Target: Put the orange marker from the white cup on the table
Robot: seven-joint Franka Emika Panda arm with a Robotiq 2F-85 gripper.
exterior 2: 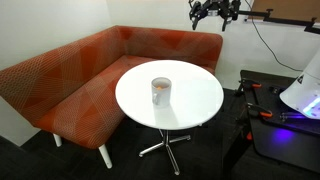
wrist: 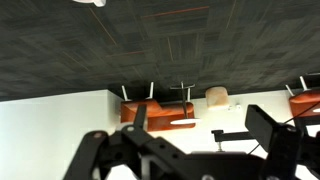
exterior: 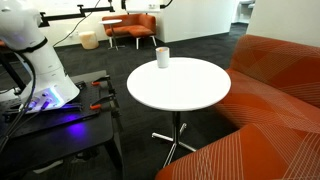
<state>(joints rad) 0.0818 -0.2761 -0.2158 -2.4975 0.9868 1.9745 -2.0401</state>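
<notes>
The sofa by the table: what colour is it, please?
The sofa is orange-red with fine pale lines, clearest in an exterior view.

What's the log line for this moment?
phase: pre-grasp | gripper: high, away from white cup, jaws open, empty | orange marker: in white cup | white cup: upright on table

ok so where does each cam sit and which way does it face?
Exterior view: slightly above the table, facing cup and sofa; base at left.
Exterior view: higher, looking down on table and cup, sofa behind; gripper top, base right.
Wrist view: raised, looking across the room at an armchair, picture upside down; open gripper at bottom.
Shared: both exterior views show table, cup, sofa, base.
</notes>
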